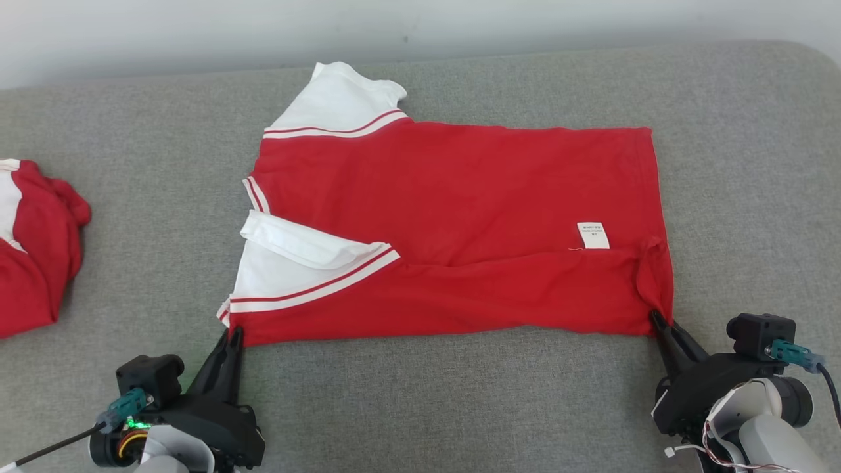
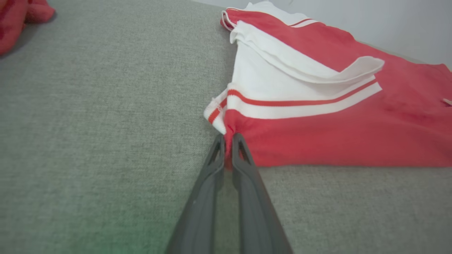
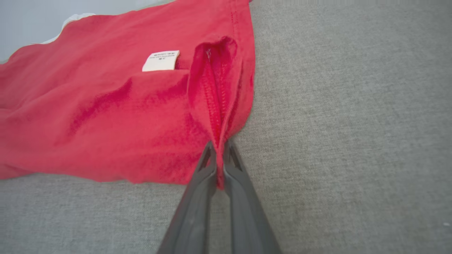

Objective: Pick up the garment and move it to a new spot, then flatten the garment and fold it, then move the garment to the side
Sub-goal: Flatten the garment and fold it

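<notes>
Two arms (image 1: 755, 414) low, fingers (image 1: 227, 364) pinching garment (image 1: 460, 197)

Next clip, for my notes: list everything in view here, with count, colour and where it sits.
garment: one, red with white sleeves and collar, laid out mid-surface
label: one, white, on the garment toward its right end
second garment: one, red and white, bunched at the head view's left edge
surface: one, grey woven fabric, under everything
wall: one, pale, behind the surface
left gripper: one, dark fingers shut on the garment's near left corner
right gripper: one, dark fingers shut on the garment's near right corner
</notes>
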You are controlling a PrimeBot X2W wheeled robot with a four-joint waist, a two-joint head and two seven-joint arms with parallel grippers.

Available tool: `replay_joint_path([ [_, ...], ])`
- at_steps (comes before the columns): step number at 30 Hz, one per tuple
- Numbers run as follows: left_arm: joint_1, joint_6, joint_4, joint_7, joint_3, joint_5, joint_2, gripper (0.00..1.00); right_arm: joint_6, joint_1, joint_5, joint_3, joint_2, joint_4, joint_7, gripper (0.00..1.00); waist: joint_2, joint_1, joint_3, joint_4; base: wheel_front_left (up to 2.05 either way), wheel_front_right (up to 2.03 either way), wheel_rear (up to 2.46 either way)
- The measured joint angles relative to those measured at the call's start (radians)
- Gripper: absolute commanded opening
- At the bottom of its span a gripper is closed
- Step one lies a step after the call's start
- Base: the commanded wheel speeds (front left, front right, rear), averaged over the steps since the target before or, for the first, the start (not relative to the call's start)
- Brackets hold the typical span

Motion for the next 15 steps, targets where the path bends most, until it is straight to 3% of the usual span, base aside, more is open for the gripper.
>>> replay_joint_path([
  [9,0.038,-0.021,0.02,-0.032,0.008,-0.023,-0.025,0.0,0.0,0.032,0.022,0.005,-0.007,-0.004,-0.027,0.0,-0.0001,0.0,-0.059,0.016,0.0,0.0,0.0],
  [15,0.162,0.009,-0.053,-0.049,0.021,-0.034,-0.042,0.0,0.0,0.133,0.033,-0.013,-0.022,-0.065,-0.026,0.0,-0.0002,-0.0001,-0.112,0.025,0.0,0.0,0.0],
])
